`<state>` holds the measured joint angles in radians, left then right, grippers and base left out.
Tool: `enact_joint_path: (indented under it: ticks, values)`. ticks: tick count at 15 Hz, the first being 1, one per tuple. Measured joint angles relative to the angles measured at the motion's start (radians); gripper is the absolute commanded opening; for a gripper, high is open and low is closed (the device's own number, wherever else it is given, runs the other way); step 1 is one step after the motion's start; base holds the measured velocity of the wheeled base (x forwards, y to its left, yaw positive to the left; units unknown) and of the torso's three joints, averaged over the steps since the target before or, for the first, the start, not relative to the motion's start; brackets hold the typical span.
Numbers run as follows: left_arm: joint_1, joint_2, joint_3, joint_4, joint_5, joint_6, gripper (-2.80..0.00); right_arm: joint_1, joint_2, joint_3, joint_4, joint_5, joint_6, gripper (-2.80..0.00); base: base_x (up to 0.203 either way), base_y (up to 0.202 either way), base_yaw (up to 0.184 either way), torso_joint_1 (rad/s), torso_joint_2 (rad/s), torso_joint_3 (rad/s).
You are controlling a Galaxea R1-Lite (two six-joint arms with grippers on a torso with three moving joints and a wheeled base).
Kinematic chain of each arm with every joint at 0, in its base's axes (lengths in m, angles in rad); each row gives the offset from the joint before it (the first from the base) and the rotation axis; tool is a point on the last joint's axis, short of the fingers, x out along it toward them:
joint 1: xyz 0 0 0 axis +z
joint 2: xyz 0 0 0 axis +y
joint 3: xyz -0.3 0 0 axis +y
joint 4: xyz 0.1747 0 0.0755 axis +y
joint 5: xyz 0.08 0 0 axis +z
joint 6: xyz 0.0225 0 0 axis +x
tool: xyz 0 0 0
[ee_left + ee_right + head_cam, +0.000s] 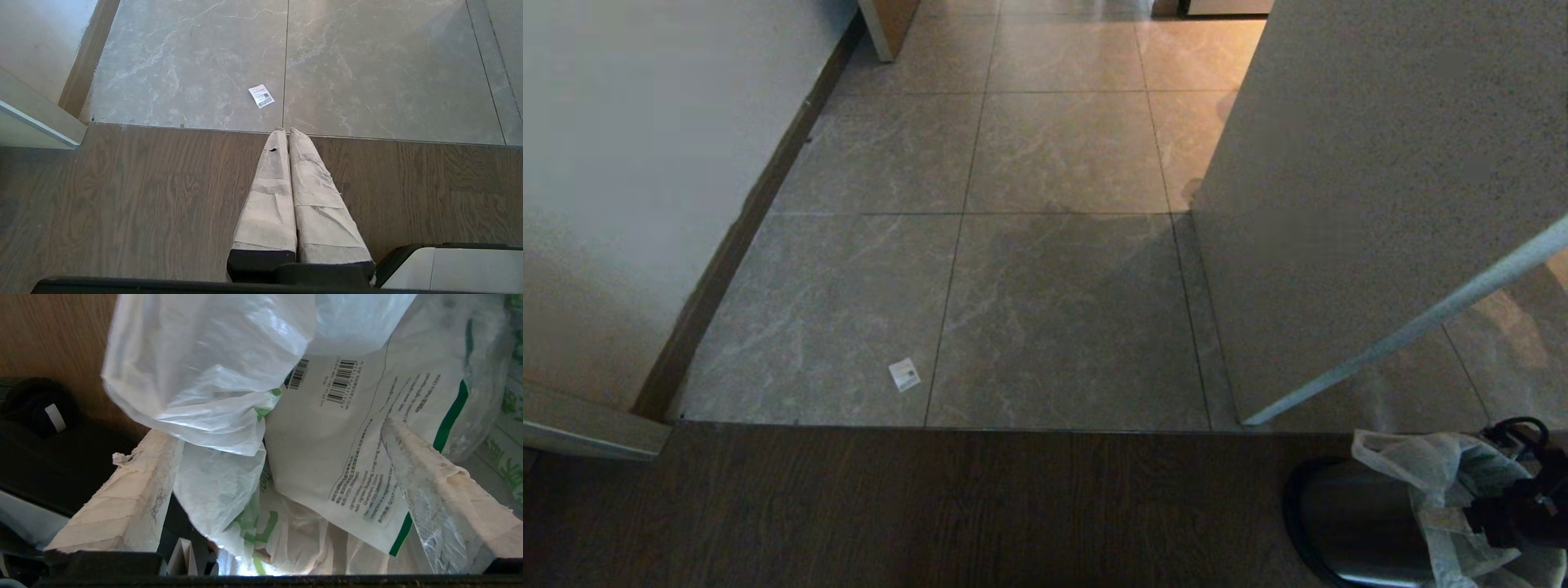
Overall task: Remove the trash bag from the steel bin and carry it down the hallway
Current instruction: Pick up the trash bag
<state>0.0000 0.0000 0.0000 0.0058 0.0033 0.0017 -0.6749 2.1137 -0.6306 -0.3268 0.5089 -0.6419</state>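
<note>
The grasping step was judged in hand. At five o'clock of the head view, the steel bin stood on dark wood flooring, the trash bag still inside. The right pincer was spread wide around crumpled plastic; closing seemed next. The left pincer was pressed together, parked. Open tiled hallway lay at twelve o'clock, a wall corner close by.
</note>
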Motion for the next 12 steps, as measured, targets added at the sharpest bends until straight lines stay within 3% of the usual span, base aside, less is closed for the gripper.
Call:
enact_joint_path:
  ticks: [12]
  values:
    - [0.000, 0.000, 0.000, 0.000, 0.000, 0.000, -2.80, 0.007, 0.105, -0.081, -0.119, -0.008, -0.009, 0.00, 0.000, 0.000, 0.000, 0.000, 0.00, 0.000]
